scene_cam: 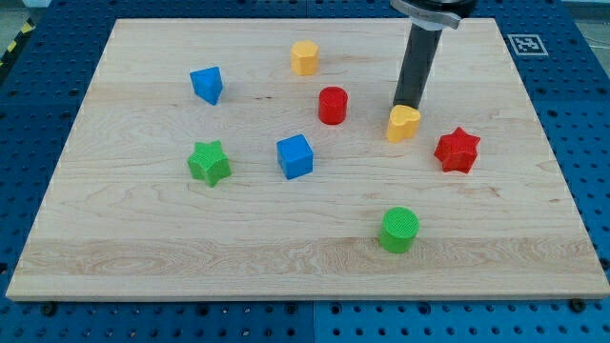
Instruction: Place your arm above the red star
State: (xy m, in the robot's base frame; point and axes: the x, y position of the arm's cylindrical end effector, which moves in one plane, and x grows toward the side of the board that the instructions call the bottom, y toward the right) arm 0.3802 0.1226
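Observation:
The red star [457, 149] lies on the wooden board [143, 238] at the view's right. My tip [408, 103] is the lower end of the dark rod; it stands up and to the left of the red star, right behind the yellow heart [403, 123], close to or touching it. The red cylinder [333, 105] is to the left of my tip.
A yellow block [304, 57] sits near the top centre. A blue block [207, 84] is at upper left, a blue cube [295, 156] in the middle, a green star [210, 162] at left, a green cylinder [398, 230] at lower right.

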